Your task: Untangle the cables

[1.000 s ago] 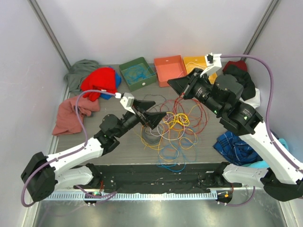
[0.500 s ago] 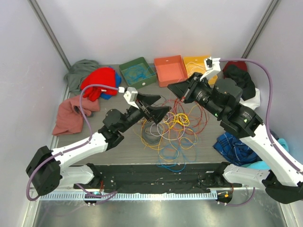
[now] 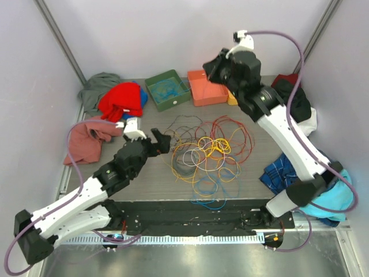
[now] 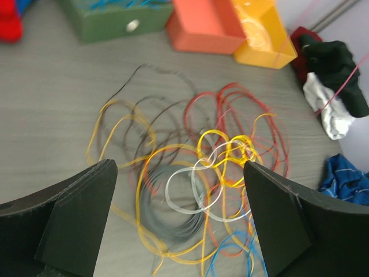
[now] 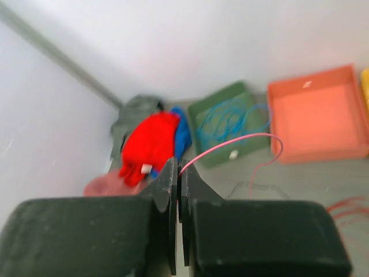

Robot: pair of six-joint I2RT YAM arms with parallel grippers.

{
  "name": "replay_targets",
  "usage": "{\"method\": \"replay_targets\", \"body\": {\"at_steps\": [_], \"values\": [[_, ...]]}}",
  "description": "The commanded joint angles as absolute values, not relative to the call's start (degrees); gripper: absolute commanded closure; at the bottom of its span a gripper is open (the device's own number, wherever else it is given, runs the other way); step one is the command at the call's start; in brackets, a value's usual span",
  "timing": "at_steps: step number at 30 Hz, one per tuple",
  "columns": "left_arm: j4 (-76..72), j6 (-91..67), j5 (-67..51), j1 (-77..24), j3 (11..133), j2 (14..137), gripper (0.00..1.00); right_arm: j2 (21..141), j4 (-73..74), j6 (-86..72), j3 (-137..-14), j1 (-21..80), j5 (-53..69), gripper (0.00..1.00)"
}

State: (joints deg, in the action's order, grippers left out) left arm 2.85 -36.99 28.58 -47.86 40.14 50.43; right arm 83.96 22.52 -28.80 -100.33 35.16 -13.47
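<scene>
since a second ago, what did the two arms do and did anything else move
The right hand moved back from the cable pile toward the orange bin, shut on a thin pink cable that trails from it. The left hand drew back leftward, open and empty. The pile, the green bin and the red cloth stayed roughly as they were.

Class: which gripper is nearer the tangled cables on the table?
Left. The left gripper hovers open just left of the cables; the right gripper is raised behind them, by the orange tray.
</scene>
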Motion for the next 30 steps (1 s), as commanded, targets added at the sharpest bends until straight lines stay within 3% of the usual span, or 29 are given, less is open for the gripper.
{"method": "replay_targets", "body": {"at_steps": [1,8,20,30], "values": [[11.24,-46.74,33.58,-47.72,33.59,41.24,0.03,92.7,19.95,-25.32,-115.46,31.21,-15.03,0.99],[15.64,-51.32,29.36,-47.72,26.99,33.14,0.04,107.13,17.42,-21.62,-136.91,27.17,-15.12,0.99],[13.28,-51.42,25.4,-47.72,25.05,37.97,0.05,113.38,-7.28,-21.53,-141.41,24.26,-11.51,0.99],[9.14,-50.1,23.2,-47.72,24.7,40.6,0.05,119.0,-15.9,-21.88,-141.95,22.59,-11.42,0.99]]}}
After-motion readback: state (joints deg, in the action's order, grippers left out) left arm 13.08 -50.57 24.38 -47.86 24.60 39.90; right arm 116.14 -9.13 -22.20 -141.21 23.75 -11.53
